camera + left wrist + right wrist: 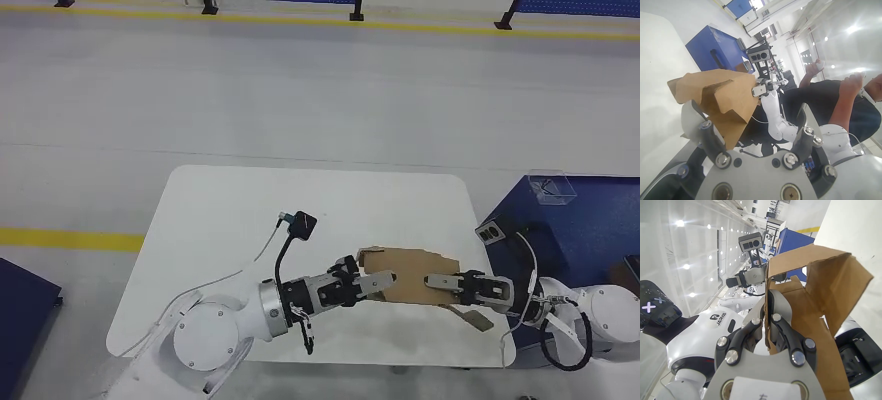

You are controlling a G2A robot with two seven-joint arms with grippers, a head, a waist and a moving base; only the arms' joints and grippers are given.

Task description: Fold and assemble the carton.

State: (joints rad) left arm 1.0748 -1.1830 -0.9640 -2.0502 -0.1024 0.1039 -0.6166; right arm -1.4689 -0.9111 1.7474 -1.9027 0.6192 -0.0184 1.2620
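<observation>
Carton [410, 272]: partly folded, over the tabletop's [250, 215] near edge, toward the right corner. Right gripper [437, 282] jaws clamp one panel. Left gripper [372, 283] jaws stand wide at the opposite end.

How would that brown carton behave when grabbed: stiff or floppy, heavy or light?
Probably light: the right gripper holds the carton by pinching one thin wall. Likely stiff in its panels yet bendy at creases, since its flaps stand at different angles. A hard squeeze might crush the hollow shape.
</observation>
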